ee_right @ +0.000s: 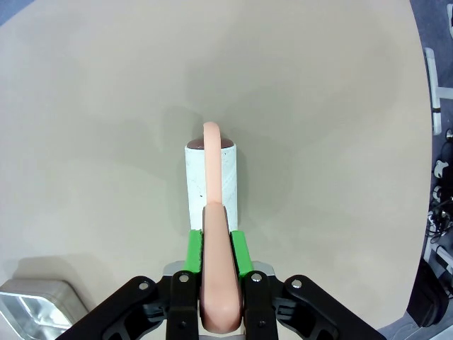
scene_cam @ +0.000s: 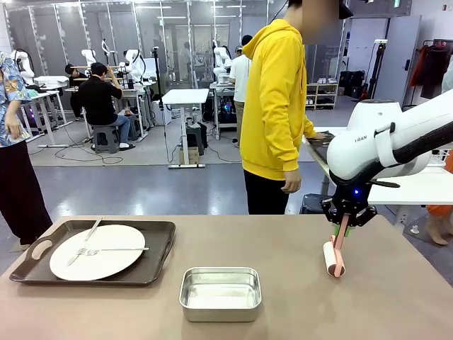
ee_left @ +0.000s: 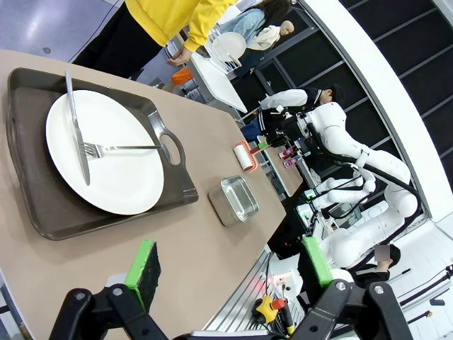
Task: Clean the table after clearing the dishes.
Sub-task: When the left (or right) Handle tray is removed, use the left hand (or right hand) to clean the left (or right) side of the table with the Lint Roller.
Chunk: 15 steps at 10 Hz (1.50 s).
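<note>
Clamps the lint roller (ee_right: 212, 177) by its pink handle in the right gripper (ee_right: 216, 249), seemingly touching the table (scene_cam: 283, 248) at right. Holds the left gripper (ee_left: 230, 263) wide, empty. Not yet cleared at left: plate (scene_cam: 98, 253) on tray (scene_cam: 159, 249), likely fragile and slippery; better taken by the cut-out handle (scene_cam: 41, 249).

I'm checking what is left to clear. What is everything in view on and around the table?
table: one, tan-brown, across the front view.
tray: one, dark brown, left part of the table.
plate: one, white, on the tray.
fork: one, silver, on the plate.
knife: one, silver, on the plate.
steel pan: one, silver, middle of the table, near edge.
lint roller: one, white roll with pink handle, right part of the table.
person: one, yellow hoodie, standing at the far side.
right tool: black with green pads, shut on the lint roller's handle.
left tool: black with green pads, open, holding nothing.
</note>
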### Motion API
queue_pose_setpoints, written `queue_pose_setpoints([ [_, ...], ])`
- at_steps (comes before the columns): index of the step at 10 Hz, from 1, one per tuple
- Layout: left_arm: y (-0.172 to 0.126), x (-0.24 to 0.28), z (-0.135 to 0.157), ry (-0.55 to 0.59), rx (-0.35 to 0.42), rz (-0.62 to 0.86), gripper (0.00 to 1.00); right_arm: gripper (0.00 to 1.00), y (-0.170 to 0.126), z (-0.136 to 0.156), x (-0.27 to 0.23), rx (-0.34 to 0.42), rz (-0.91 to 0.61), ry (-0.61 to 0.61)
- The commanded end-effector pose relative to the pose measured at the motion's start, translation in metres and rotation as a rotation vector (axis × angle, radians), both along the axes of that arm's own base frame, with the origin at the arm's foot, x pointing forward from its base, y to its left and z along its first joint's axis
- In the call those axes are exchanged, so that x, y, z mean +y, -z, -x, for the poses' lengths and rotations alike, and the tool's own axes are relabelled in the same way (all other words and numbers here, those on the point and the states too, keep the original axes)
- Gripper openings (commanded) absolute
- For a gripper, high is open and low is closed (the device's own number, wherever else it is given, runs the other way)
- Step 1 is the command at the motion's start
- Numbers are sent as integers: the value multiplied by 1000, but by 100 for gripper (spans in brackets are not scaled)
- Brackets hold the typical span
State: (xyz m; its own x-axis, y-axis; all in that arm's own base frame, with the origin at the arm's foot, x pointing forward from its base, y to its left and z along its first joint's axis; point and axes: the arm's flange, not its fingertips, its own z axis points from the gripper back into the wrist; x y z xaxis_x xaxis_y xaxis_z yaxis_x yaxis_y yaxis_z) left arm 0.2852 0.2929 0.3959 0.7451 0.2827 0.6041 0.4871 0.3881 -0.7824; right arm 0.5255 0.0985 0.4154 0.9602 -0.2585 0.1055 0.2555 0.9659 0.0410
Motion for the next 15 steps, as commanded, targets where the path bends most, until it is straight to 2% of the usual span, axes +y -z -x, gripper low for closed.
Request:
queue_pose_setpoints([
  [1,-1,1,3,0,-13,3,100,21,10,-8,2,-27,63,19],
  [5,-1,1,3,0,-13,3,100,21,30,-13,-10,-39,224,92],
  [10,-1,1,3,0,-13,3,100,21,57,-20,-46,10,393,94],
  [13,-1,1,3,0,-13,3,100,21,73,-22,-78,17,425,86],
  [15,-1,1,3,0,-13,3,100,21,76,-22,-98,49,446,125],
])
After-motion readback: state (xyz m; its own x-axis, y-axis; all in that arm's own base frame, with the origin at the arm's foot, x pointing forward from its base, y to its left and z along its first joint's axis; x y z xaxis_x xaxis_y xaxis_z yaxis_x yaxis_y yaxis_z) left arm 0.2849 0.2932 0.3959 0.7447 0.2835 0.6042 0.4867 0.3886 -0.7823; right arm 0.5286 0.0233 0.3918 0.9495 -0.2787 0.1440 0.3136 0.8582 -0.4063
